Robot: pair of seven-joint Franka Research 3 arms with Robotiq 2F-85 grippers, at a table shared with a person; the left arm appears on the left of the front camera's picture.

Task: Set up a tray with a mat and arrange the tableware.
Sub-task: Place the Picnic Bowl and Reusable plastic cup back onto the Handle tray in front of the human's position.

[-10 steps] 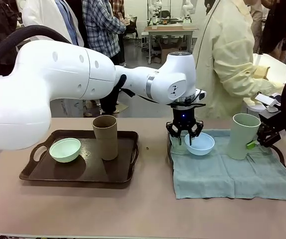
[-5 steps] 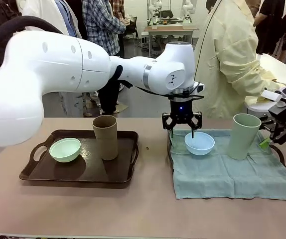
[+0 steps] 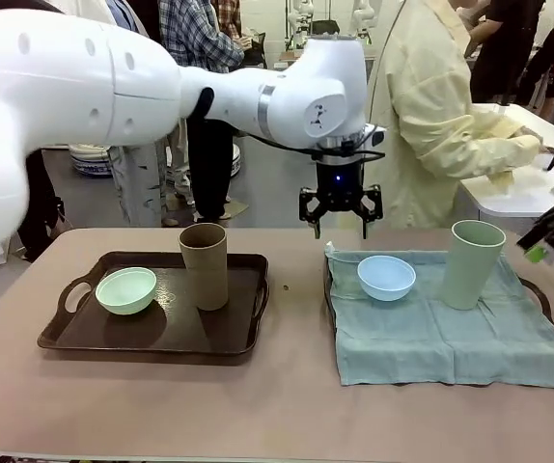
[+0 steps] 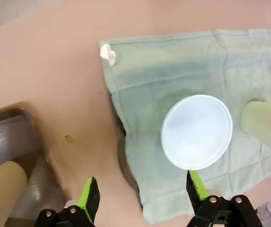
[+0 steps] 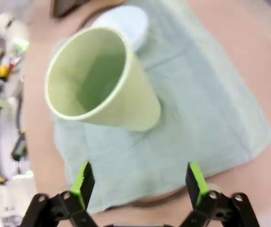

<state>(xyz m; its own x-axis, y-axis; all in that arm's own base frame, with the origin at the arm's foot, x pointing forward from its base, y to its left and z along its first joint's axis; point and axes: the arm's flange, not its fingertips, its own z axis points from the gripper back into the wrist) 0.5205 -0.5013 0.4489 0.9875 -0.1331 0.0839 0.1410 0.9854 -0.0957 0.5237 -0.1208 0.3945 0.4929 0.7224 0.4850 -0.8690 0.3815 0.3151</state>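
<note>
After setting the light blue bowl (image 3: 386,277) on the green mat (image 3: 431,338), near the pale green tumbler (image 3: 473,265), leaving the mint green bowl (image 3: 125,289) and brown tumbler (image 3: 204,268) waiting on the brown tray (image 3: 152,349): arrangement judged half done. Lifting the left gripper (image 3: 340,228) straight up, pointing down, spread wide, empty; retracting the right gripper (image 5: 138,183) rightward, likewise wide, empty.

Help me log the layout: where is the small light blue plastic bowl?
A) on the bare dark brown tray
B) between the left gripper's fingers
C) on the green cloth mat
C: the small light blue plastic bowl sits on the green cloth mat, clear of the open left gripper.
</note>
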